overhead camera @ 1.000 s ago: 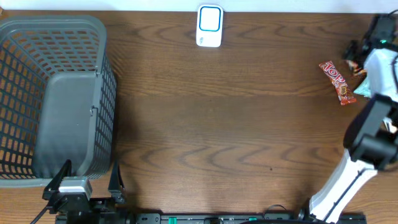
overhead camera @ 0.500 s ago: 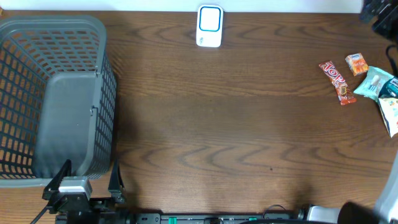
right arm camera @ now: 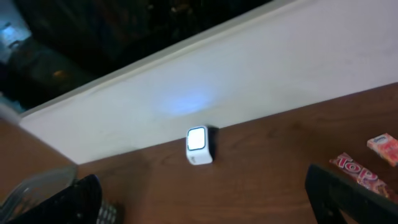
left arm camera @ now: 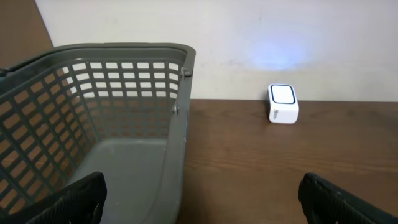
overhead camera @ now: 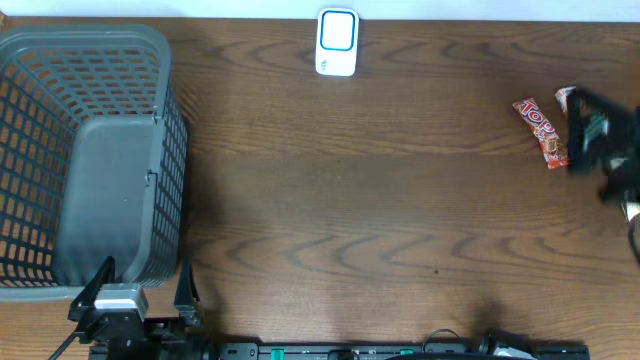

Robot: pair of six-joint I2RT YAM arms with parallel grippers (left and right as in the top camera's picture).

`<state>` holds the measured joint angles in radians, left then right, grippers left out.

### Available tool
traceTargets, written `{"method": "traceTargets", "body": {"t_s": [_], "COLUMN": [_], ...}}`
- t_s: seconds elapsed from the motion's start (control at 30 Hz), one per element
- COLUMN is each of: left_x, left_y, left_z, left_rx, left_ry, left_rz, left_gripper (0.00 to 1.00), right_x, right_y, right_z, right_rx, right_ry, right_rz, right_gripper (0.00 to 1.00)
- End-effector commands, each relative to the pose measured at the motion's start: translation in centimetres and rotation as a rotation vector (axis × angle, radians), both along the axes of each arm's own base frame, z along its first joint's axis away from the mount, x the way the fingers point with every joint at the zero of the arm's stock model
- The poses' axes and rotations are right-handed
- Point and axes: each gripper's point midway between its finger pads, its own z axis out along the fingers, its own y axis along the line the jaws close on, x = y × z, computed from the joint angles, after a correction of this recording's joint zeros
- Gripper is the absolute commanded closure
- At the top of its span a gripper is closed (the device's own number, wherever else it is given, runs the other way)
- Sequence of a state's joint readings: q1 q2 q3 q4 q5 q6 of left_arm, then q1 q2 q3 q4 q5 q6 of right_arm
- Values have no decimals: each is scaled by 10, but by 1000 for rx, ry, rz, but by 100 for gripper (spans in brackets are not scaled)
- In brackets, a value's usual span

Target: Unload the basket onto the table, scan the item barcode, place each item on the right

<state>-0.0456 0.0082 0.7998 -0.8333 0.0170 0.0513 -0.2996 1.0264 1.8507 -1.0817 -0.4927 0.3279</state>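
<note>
Overhead, left gripper (overhead camera: 145, 268): it sits at the near edge of the brown wood-grain table (overhead camera: 350, 200), at the near end of the basket. Its two black fingers (overhead camera: 184, 285) are spread wide and hold nothing.
Left wrist view, same gripper (left arm camera: 205, 194): one fingertip shows in each lower corner, well apart. One is over the basket and the other over bare wood.
Grey plastic lattice basket (overhead camera: 165, 130): it stands upright on the left side of the table. Inside, only its smooth solid floor and slotted walls show. In the left wrist view its rim (left arm camera: 124, 53) rises beside the wall.
Right gripper (overhead camera: 596, 140): overhead it is a blurred dark shape at the right edge, high above the snacks. In the right wrist view (right arm camera: 205, 199) its fingers stand wide apart with nothing between them.
Red candy bar wrapper (overhead camera: 541, 131): it lies flat and slanted on the right side of the table, touching neither gripper. It also shows at the right edge of the right wrist view (right arm camera: 357, 174).
Small orange snack packet (right arm camera: 384, 147): it lies just beyond the bar. Overhead it is mostly hidden by the gripper.
White box-shaped scanner with a blue-rimmed face (overhead camera: 337, 42): it stands at the far edge against the pale wall, well apart from the snacks and the basket. Both wrist views show it (left arm camera: 283, 104) (right arm camera: 199, 145).
</note>
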Motion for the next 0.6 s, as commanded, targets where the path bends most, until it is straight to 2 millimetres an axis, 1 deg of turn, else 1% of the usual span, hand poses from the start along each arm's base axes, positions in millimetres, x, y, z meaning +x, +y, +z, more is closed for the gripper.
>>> {"method": "traceTargets", "body": {"t_s": [0.0,0.13,0.23,0.37,0.43,0.57], "left_x": [-2,-2,-2,-2,-2,-2], "left_y": [1,1,1,1,1,1], "left_z": [3,3,3,3,3,3], "left_rx": [-5,-5,-5,-5,-5,-5], "left_ry": [-12,-12,-12,-12,-12,-12], "left_rz": [5,5,5,5,5,5], "left_gripper": [2,2,2,2,2,2], "right_x": [-25,-54,-73,-91,-96,-108], "right_y": [9,18,24,30,29,14], "right_z": [1,-4,-13,-24,-31,-47], "right_rx": [-11,-9,-2,8,11,-14], "right_ry": [-14,-9,16,46,76,133], "right_rz": [13,13,13,13,-4,-103], "right_gripper": [1,1,1,1,1,1]}}
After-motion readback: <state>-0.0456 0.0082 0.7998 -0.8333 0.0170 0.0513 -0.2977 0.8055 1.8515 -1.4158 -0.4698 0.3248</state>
